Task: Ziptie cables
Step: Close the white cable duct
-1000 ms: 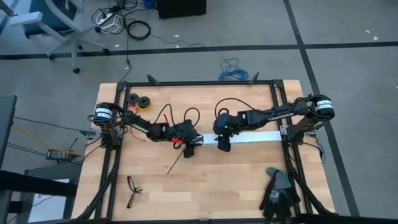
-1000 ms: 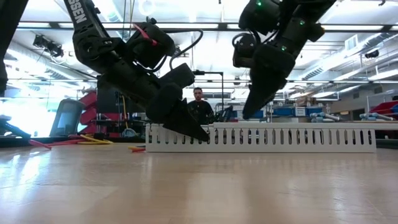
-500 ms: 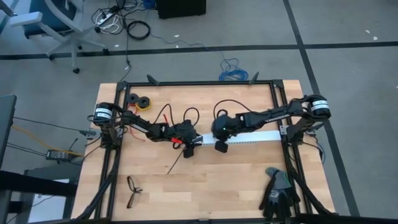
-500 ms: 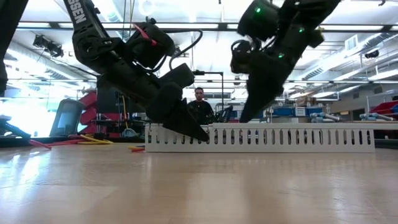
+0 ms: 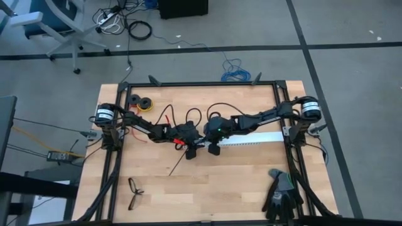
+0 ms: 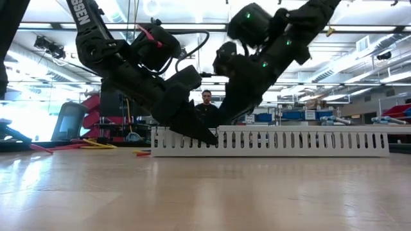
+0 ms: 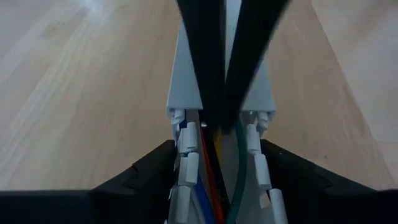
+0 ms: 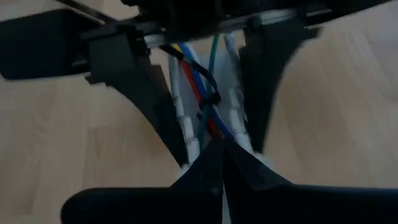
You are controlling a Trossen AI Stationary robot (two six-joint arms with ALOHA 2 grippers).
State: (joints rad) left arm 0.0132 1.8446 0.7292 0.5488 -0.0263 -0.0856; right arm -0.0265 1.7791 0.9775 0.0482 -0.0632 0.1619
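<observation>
At the slotted strip's (image 5: 251,139) 9 o'clock end, the cables (image 8: 202,106) lie lengthwise inside it, straddled by the left gripper (image 5: 190,148) (fingers parted); the right gripper (image 5: 213,149), closed on nothing visible, sits immediately at 3 o'clock.

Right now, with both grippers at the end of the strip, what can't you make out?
- High view: the cables are hidden under both grippers.
- Right wrist view: a ziptie seems looped around the cables, but blur hides whether it is cinched.
- Whether the shut right gripper pinches anything: its own fingers cover it.
- Low view: the strip wall hides the cables.
</observation>
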